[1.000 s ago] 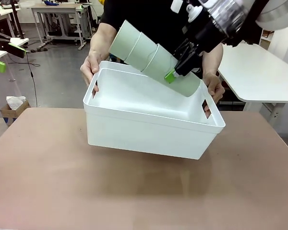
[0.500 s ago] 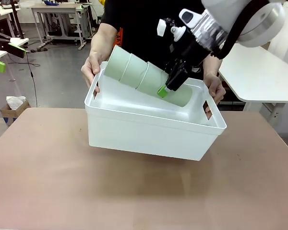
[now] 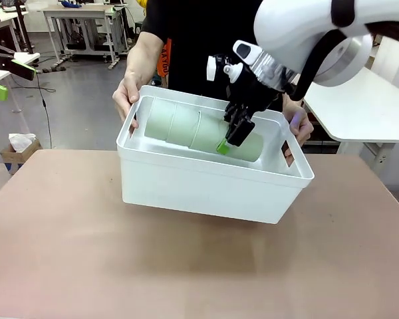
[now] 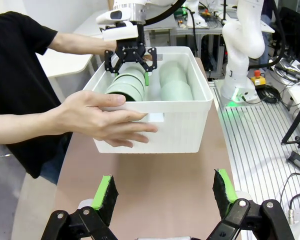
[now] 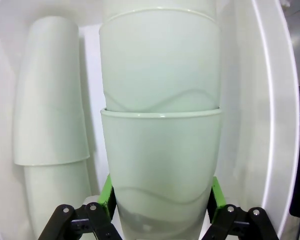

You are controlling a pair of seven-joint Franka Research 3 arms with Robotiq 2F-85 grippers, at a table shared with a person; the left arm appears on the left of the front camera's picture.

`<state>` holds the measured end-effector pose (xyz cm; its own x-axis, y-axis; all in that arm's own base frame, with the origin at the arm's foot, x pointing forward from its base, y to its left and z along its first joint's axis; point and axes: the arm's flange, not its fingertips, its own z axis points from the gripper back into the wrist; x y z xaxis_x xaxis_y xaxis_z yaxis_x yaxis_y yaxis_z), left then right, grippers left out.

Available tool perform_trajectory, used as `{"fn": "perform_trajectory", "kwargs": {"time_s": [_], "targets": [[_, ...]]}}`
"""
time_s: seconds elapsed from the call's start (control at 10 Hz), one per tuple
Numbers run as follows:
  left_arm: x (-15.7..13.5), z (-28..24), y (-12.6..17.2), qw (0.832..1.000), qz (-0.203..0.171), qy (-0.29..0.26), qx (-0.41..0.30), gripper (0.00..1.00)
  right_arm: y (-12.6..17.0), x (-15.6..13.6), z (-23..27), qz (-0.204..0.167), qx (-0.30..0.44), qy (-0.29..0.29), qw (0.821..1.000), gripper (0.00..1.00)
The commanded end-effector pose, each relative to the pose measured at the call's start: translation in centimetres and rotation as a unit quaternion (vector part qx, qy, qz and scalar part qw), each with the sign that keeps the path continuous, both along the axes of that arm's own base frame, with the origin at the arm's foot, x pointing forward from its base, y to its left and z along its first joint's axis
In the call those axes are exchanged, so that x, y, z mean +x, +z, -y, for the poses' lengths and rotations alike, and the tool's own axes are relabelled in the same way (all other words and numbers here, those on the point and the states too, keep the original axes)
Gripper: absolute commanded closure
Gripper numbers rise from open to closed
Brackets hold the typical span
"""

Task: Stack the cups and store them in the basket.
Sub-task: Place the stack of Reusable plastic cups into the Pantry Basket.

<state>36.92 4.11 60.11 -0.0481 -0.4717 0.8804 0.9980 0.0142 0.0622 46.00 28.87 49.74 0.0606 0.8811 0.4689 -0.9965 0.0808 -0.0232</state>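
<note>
A person holds the white basket [image 3: 206, 179] by both short sides, over the far half of the table. My right gripper [image 3: 227, 143] reaches down into it, shut on a stack of mint-green cups [image 3: 179, 125] that lies on its side. In the right wrist view the green pads clamp the widest cup of that stack [image 5: 160, 150], and a second stack [image 5: 50, 120] lies beside it. The left wrist view shows the basket [image 4: 180, 127] with the held stack [image 4: 127, 85], the second stack [image 4: 174, 85] and the right gripper [image 4: 131, 70]. My left gripper [image 4: 165, 191] is open, well short of the basket.
The person's hands [image 3: 126, 100] grip the slot handles, and one hand [image 4: 100, 117] covers the basket's near wall in the left wrist view. The brown table [image 3: 186, 266] spreads in front of the basket. A white table [image 3: 359, 106] stands at the back right.
My right gripper has come down with the cup stack, from tilted above the rim to lying inside the basket. The person has kept hold of the basket.
</note>
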Motion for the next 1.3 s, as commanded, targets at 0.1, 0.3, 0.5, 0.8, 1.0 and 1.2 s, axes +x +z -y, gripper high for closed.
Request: {"fn": "perform_trajectory", "kwargs": {"time_s": [0.1,0.3,0.5,0.8,1.0,1.2], "targets": [[-0.1,0.1,0.4,1.000,-0.006,0.001,0.000,0.00,-1.3,0.1,-1.4,0.019,-0.036,-0.032,0.999,0.14],[-0.1,0.1,0.4,1.000,-0.006,0.001,0.000,0.00,-2.2,-0.2,-2.1,0.020,-0.047,-0.031,0.998,0.14],[-0.1,0.1,0.4,1.000,-0.006,0.001,0.000,0.00,-3.2,-0.1,-2.3,0.025,-0.062,-0.038,0.997,0.14],[-0.1,0.1,0.4,1.000,-0.006,0.001,0.000,0.00,-4.3,-0.2,-2.8,0.015,-0.069,-0.031,0.997,0.14],[-0.1,0.1,0.4,1.000,-0.006,0.001,0.000,0.00,-3.9,-0.2,-2.4,0.026,-0.065,-0.033,0.997,0.00],[-0.1,0.1,0.4,1.000,-0.006,0.001,0.000,0.00,-2.8,-0.1,-1.6,0.020,-0.055,-0.033,0.998,0.00]]}}
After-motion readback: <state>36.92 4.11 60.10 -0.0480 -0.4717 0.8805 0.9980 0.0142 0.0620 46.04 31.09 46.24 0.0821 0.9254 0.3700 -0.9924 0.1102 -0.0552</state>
